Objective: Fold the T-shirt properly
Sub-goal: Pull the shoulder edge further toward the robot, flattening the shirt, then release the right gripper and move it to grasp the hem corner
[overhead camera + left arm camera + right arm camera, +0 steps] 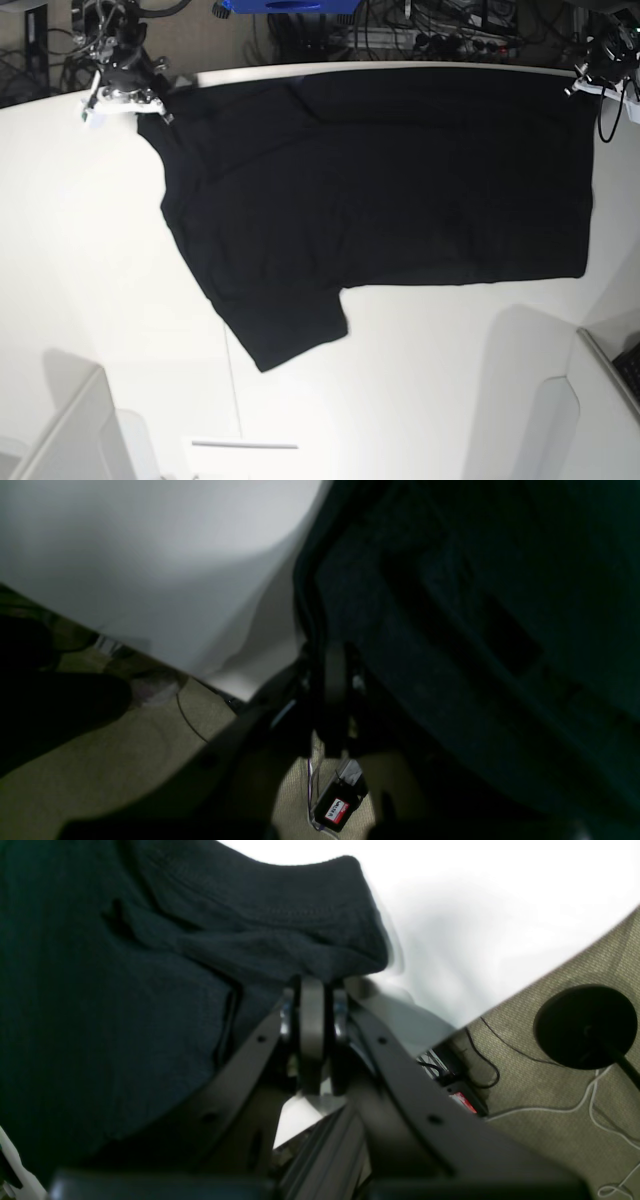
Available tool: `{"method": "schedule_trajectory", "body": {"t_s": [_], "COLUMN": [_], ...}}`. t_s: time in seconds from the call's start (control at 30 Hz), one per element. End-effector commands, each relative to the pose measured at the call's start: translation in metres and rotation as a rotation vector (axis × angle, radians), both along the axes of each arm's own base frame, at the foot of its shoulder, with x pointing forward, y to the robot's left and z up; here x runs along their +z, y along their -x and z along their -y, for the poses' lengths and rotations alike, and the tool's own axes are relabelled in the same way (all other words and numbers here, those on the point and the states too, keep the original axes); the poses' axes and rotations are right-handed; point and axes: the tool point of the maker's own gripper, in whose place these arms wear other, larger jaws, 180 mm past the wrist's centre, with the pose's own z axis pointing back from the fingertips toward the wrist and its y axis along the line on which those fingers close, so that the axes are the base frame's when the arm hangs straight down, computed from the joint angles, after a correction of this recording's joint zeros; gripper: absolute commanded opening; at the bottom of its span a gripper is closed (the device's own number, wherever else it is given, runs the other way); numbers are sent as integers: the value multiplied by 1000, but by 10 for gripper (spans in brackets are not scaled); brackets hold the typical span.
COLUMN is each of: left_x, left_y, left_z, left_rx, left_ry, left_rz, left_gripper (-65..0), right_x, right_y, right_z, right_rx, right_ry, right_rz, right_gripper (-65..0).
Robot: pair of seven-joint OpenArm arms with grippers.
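The black T-shirt lies spread on the white table, plain side up, with one sleeve pointing to the near side. At the far left corner, my right gripper is shut on the shirt's shoulder-end corner. The right wrist view shows the closed fingers pinching the dark cloth. At the far right corner, my left gripper is shut on the other corner, and the left wrist view shows it clamped on the cloth edge.
Cables and gear crowd the floor behind the table's far edge. White panels stand at the near left and near right. Below the table edge are carpet, a round black stand base and a labelled black box.
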Motion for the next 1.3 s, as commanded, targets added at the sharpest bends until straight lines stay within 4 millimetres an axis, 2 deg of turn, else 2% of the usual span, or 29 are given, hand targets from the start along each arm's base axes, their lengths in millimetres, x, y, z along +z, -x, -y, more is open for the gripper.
{"method": "schedule_trajectory", "body": {"t_s": [0.0,0.33,0.37,0.4,0.47,0.5,0.57,0.63,0.73,0.9,0.97,1.03,1.2,1.27], "left_x": [12,12,12,12,12,12,12,12,18,66,85,95,107,106], "left_y": [-5,-3,-3,-3,-1,0,0,1,3,19,23,25,6,-3], "left_z": [-8,-10,-10,-10,-10,-10,-10,-10,-16,-54,-67,-72,-70,-67], "left_rx": [-11,-6,-6,-6,-5,-6,-6,-6,9,112,149,161,149,135], "left_ry": [-37,-39,-39,-39,-41,-42,-42,-41,-59,-198,-252,-277,-296,-288], "left_rz": [24,22,22,22,16,15,14,14,20,87,117,136,192,204], "left_gripper": [-650,-650,-650,-650,-499,-426,-306,-216,-155,-155,-155,-156,-160,-201], "right_x": [8,7,7,7,9,10,13,15,16,25,34,43,65,73], "right_y": [-5,2,4,5,6,7,8,11,14,14,4,-15,-63,-84], "right_z": [7,5,5,5,5,6,11,17,22,40,43,40,28,20], "right_rx": [-1,-2,-1,-1,0,-1,-14,-31,-37,-73,-72,-32,73,111], "right_ry": [27,21,21,22,24,29,57,88,110,148,159,153,141,123], "right_rz": [30,17,13,13,15,19,35,53,56,74,109,175,305,336], "right_gripper": [-650,-650,-638,-572,-432,-384,-351,-351,-351,-350,-345,-348,-350,-350]}}
